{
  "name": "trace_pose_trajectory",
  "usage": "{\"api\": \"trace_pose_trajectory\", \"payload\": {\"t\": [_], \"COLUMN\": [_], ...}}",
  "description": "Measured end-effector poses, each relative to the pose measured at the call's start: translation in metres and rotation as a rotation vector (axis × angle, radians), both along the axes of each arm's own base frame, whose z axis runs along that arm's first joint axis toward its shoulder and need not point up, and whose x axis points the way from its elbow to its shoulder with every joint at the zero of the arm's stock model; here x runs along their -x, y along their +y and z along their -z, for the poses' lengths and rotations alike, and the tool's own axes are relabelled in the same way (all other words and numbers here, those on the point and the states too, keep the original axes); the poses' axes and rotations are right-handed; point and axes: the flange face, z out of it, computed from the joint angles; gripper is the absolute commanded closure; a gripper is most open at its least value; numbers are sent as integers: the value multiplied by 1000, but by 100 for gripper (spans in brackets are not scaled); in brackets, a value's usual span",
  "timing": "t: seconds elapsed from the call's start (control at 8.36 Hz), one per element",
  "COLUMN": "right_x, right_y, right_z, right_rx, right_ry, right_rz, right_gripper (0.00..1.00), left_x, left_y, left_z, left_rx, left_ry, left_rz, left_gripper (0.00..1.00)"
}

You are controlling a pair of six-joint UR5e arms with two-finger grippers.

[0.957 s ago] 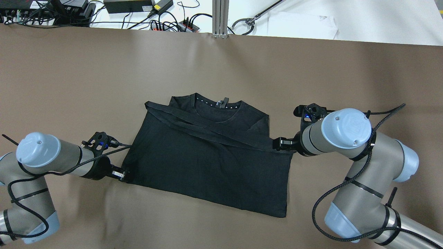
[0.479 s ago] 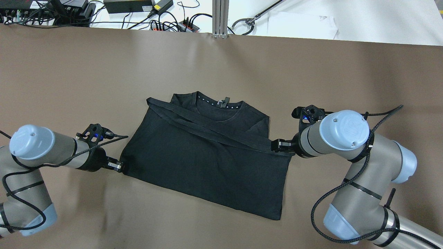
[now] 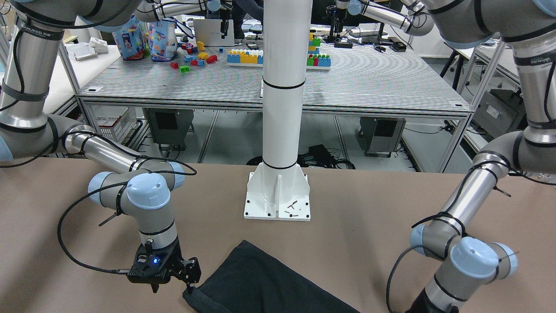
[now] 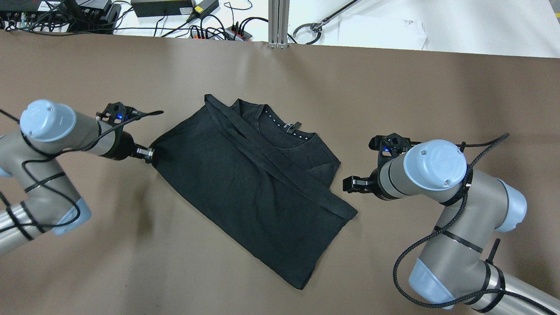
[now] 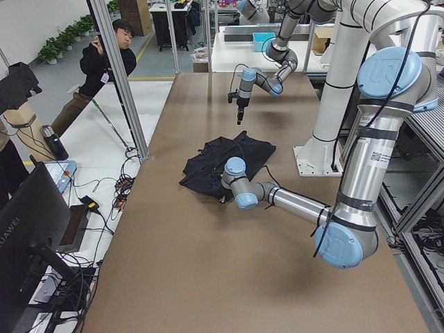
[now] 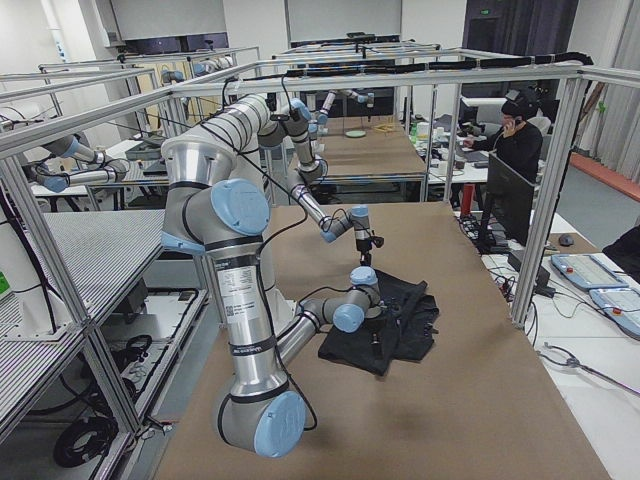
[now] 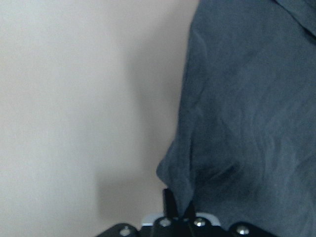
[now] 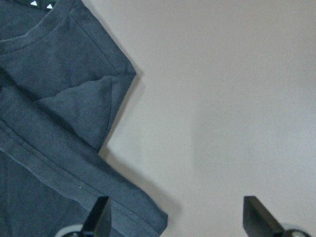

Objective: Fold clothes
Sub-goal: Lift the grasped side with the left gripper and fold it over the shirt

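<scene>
The black garment lies flat and skewed on the brown table, collar towards the far side, with a long hemmed strip folded across it. My left gripper is shut on the garment's left corner; the left wrist view shows the cloth pinched between its fingertips. My right gripper is open and empty, just off the garment's right side. In the right wrist view its fingers stand wide apart, with the hem corner between them. The front view shows the right gripper beside the cloth.
Cables and power supplies line the table's far edge beside an aluminium post. The robot's white column base stands near the garment. An operator stands beyond the table in the left view.
My left gripper has pulled its corner towards the far side, turning the garment clockwise in the overhead view. The right gripper has stayed open and in place.
</scene>
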Motion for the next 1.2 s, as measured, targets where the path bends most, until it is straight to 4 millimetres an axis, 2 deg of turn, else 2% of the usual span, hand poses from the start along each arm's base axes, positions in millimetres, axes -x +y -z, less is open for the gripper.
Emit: {"api": "trace_pose_trajectory", "payload": {"t": [0.24,0.36,0.6,0.72,0.84,0.96,1.08,1.2], "right_x": [0,0,0,0,0,0,1,1], "right_y": [0,0,0,1,1,1,1,1], "right_z": [0,0,0,0,0,0,0,-1], "right_rx": [1,2,5,6,6,6,6,7], "right_ry": [0,-1,-2,-2,-2,-2,-2,-1], "right_rz": [-1,-3,-4,-5,-5,-5,-4,-3], "right_gripper": [6,6,6,6,6,6,6,6], "left_x": [-6,-16,-51,-70,-84,-91,-93,-90], "left_y": [-86,-126,-198,-226,-243,-251,-254,-258], "left_z": [28,44,84,110,134,148,153,154], "left_rx": [-9,-20,-26,-23,-21,-21,-22,-30], "left_ry": [-77,-114,-187,-222,-240,-248,-252,-258], "left_rz": [59,87,139,160,169,172,175,177], "left_gripper": [100,100,100,100,100,100,1,0]}}
